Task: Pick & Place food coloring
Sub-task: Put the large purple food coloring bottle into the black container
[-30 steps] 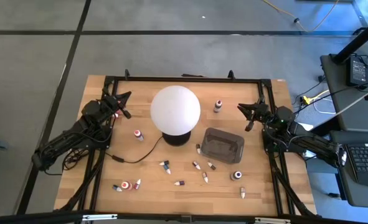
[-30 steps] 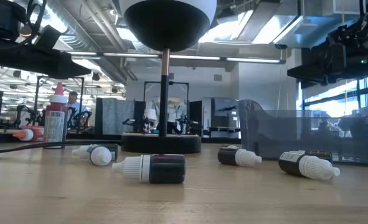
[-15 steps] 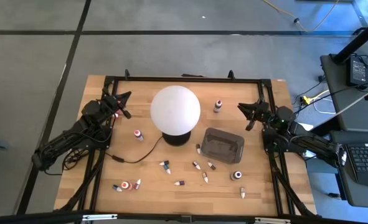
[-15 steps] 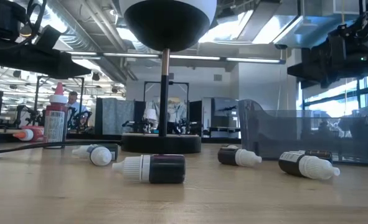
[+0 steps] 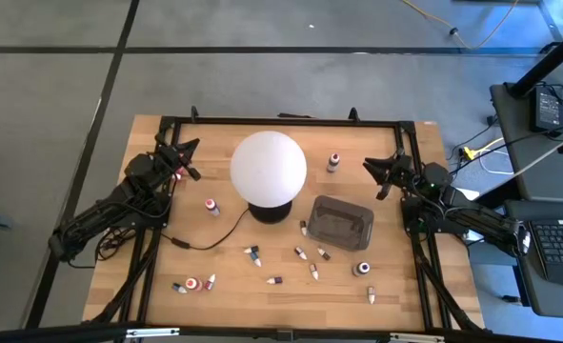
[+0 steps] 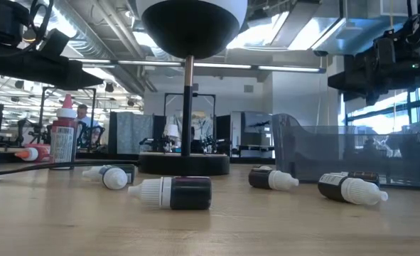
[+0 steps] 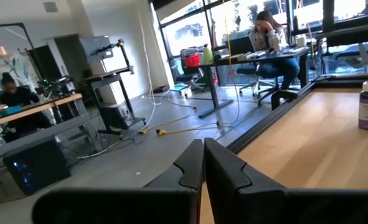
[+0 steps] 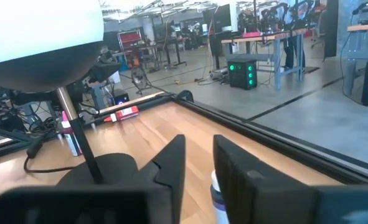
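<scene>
Nothing on the table has shifted over the last second; from above only my right gripper (image 5: pixel 379 177) has crept slightly, at about 3 o'clock of the white globe lamp (image 5: pixel 268 167), so the task is not yet begun; its fingers stand a little apart in its wrist view, a bottle showing through the gap; my left gripper (image 5: pixel 183 158) has stayed at 9 o'clock of the lamp with its fingers together, empty; the food coloring bottles (image 5: pixel 252 255) lie scattered on the pale wooden table (image 5: pixel 405 295), mostly from 5 to 7 o'clock of the lamp, with one upright red one (image 5: pixel 211 206) at 8 o'clock and a purplish one (image 5: pixel 333 162) at 3 o'clock near my right gripper; they are small smooth plastic cylinders with white pointed tips; in the low view several lie on their sides (image 6: pixel 173 193); the dark see-through tray (image 5: pixel 340 222) at 5 o'clock is a shallow rectangle with glossy walls, apparently empty; I judge the purplish bottle the nearest pick
</scene>
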